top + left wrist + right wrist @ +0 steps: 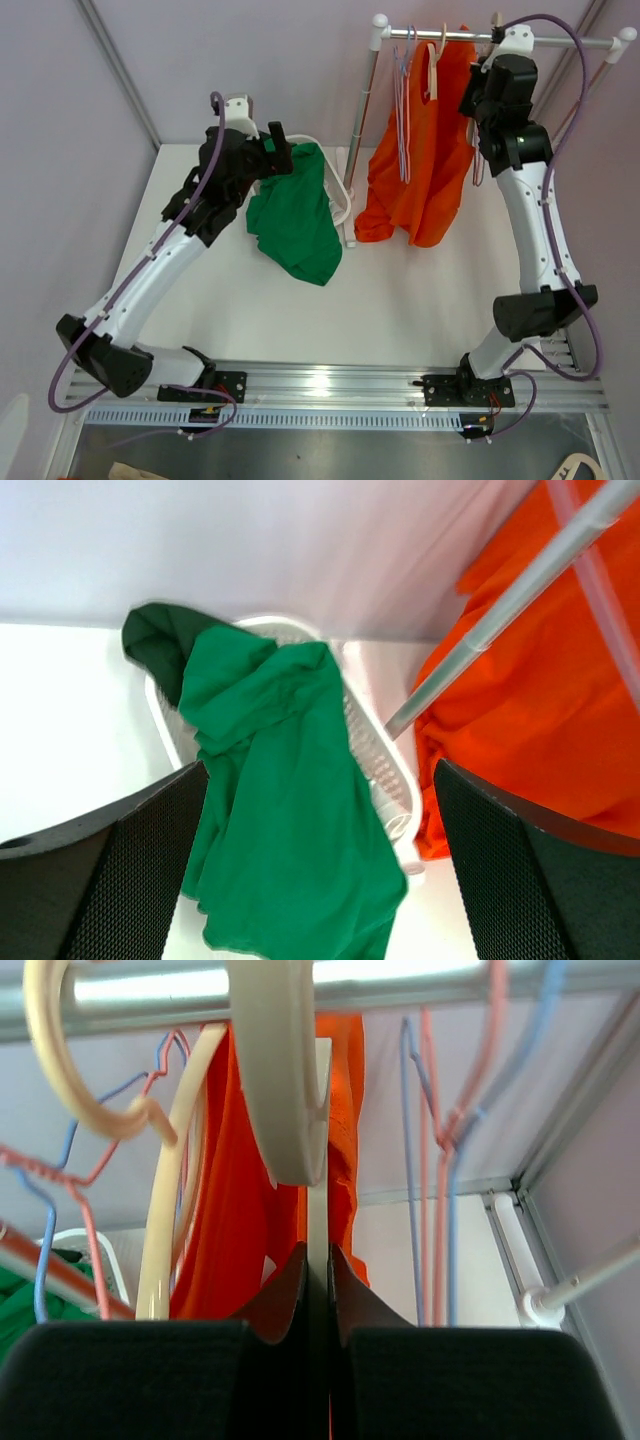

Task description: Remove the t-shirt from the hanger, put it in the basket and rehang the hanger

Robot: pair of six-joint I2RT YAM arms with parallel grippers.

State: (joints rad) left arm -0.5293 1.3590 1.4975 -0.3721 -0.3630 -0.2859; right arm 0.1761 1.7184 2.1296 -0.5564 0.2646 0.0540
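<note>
1. Shirt first: the orange t-shirt [415, 170] hangs on a pale hanger [433, 70] from the metal rail [560, 42] at the far right of the table [400, 300]. Its lower hem bunches just above the tabletop.
2. In the right wrist view we see the hanger's broad hook looped over the rail, with a thin pale stem running straight down from it. The orange cloth sits right behind that stem.
3. The right gripper [318, 1265] is up at the rail, and its dark fingers [285, 1300] are pinched together on the hanger's stem, grasping it.
4. Thin pink and blue wire hangers [440, 1140] hang on the same rail on both sides of the gripped one. A second cream hanger [165, 1230] hangs to its left in that view.
5. The rack's upright post [362, 120] stands left of the shirt and comes down near a white basket [375, 755].
6. A green cloth [295, 225] is draped over the basket, and its lower part spills onto the table.
7. The left gripper [320, 770] hovers over the green cloth with its jaws spread wide, holding nothing we can see.
</note>
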